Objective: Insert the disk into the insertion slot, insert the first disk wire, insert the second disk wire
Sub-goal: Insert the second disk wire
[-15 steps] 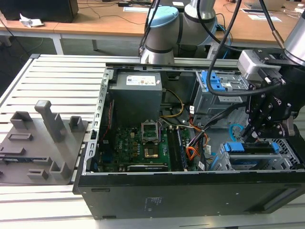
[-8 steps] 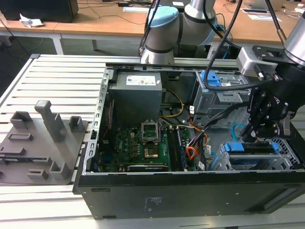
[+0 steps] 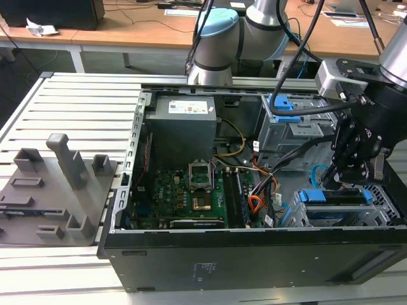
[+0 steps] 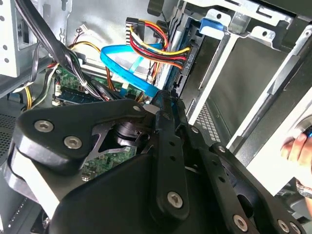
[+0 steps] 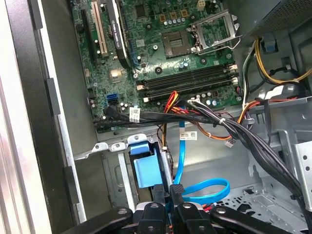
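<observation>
Black linkage of your gripper crowds the foreground in both wrist views, its fingers drawn close together on the dark plug of the second disk wire. You can see that thin light-blue cable curl into a loop beside the plug in the first wrist view, with one strand climbing toward the motherboard. In the second wrist view the same wire runs as a flat blue band down to the fingertips, passing under a red, yellow and black wire bundle.

Your disk already sits in the insertion slot, its blue carrier showing at the cage's mouth, at the exterior view's right, just below the gripper. Behind it stands the taller grey bay with blue latches. All of this lies inside the open computer case.
</observation>
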`<control>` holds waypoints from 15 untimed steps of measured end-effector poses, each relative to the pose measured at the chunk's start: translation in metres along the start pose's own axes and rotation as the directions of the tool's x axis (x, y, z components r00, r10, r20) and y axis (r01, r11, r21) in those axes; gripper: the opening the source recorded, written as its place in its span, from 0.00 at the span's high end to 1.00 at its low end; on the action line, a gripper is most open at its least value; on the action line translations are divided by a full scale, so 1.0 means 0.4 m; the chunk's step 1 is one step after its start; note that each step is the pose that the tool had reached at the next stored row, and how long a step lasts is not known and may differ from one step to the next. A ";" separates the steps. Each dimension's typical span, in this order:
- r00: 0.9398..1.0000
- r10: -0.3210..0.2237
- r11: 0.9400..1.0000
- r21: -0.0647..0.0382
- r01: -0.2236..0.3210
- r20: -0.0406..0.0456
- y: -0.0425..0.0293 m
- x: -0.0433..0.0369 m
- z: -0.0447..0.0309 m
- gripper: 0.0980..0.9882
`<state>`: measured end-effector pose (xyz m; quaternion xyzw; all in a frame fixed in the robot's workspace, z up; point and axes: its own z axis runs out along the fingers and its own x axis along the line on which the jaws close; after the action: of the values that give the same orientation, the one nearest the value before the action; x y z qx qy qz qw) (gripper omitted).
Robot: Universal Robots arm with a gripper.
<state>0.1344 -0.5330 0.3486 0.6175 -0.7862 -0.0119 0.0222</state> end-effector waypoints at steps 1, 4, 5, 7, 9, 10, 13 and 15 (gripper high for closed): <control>1.000 -0.010 1.000 0.000 0.010 0.000 -0.001 0.000 0.000 0.93; 0.999 -0.048 0.999 0.001 0.048 -0.002 -0.007 -0.002 0.001 0.93; 0.998 -0.061 0.998 0.001 0.061 -0.003 -0.009 -0.002 0.001 0.93; 0.996 -0.090 0.996 0.001 0.090 -0.004 -0.014 -0.003 0.002 0.93; 0.995 -0.105 0.995 0.001 0.105 -0.005 -0.023 -0.006 0.005 0.93; 0.995 -0.105 0.995 0.000 0.105 -0.005 -0.028 -0.007 0.007 0.93; 0.995 -0.105 0.995 0.000 0.105 -0.005 -0.030 -0.003 0.011 0.93; 0.994 -0.105 0.994 0.000 0.105 -0.005 -0.032 -0.002 0.012 0.93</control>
<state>0.1467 -0.5351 0.3433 0.6580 -0.7526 -0.0114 0.0234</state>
